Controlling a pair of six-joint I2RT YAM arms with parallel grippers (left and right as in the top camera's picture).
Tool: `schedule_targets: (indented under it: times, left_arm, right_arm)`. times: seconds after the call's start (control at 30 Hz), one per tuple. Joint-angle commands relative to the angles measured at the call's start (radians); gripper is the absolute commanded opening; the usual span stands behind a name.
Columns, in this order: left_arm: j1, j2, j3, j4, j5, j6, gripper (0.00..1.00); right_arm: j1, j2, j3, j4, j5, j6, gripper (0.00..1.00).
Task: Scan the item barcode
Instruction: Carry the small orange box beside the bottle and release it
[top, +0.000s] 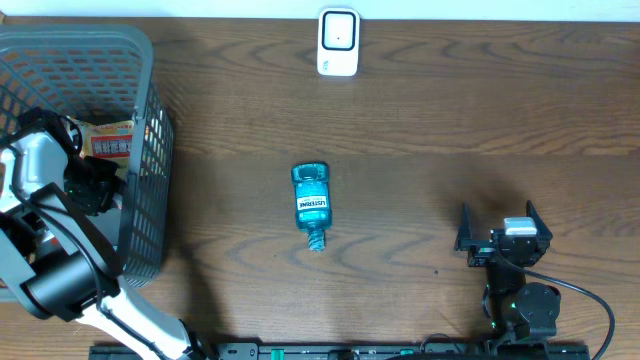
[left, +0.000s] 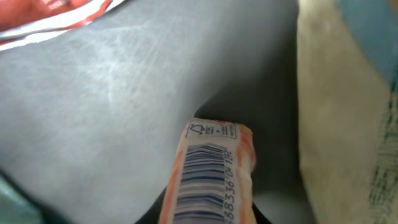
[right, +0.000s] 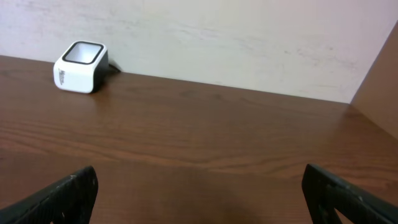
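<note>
The left gripper (top: 95, 185) is down inside the basket (top: 150, 150), its jaws closed, as far as the wrist view shows, on the end of an orange packet (left: 211, 174) with its barcode facing the camera. The hold looks shallow and the wrapper soft, so the packet could slip or swivel on the lift, or snag the neighbouring packages (left: 336, 124) and the basket wall. If it twists, the barcode may miss the scanner (top: 338, 42) at the far edge of the desk (top: 450, 120). The right gripper (top: 500, 228) rests wide open, well apart — a mouthwash bottle (top: 311, 205) lies between.
</note>
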Motion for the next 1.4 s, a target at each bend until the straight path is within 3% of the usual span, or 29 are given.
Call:
schedule_targets:
  times: [0.0,0.17,0.37,0.5,0.63,0.83,1.0,1.17,1.37]
  left_arm:
    - [0.003,-0.133,-0.007,-0.015,-0.008,0.015,0.12]
    - [0.003,-0.447,-0.006,-0.016,0.004,0.009,0.08]
    - [-0.015,-0.818,-0.006,0.072,0.205,0.007,0.08]
    - [-0.123,-0.983,-0.006,0.108,0.344,0.007,0.08]
    - [-0.336,-1.067,-0.023,0.126,0.354,0.008,0.08]
    - [-0.663,-1.041,-0.101,0.262,0.334,0.021,0.08]
    - [-0.906,-0.909,-0.161,0.402,0.235,0.022,0.08]
    - [-1.066,-0.709,-0.161,0.463,0.214,0.022,0.08]
    - [-1.156,-0.442,-0.162,0.465,0.214,0.022,0.08]
  right_arm:
    - [-0.008,-0.002,-0.003,-0.001,0.008,-0.01,0.99]
    - [-0.008,-0.002,-0.003,-0.001,0.008,-0.01,0.99]
    - [-0.008,-0.002,-0.003,-0.001,0.008,-0.01,0.99]
    - [-0.008,-0.002,-0.003,-0.001,0.008,-0.01,0.99]
    - [-0.008,-0.002,-0.003,-0.001,0.008,-0.01,0.99]
    - [-0.008,-0.002,-0.003,-0.001,0.008,-0.01,0.99]
    - [-0.008,-0.002,-0.003,-0.001,0.008,-0.01,0.99]
    - [-0.008,-0.002,-0.003,-0.001,0.008,-0.01,0.99]
    - [-0.008,-0.002,-0.003,-0.001,0.008,-0.01,0.99]
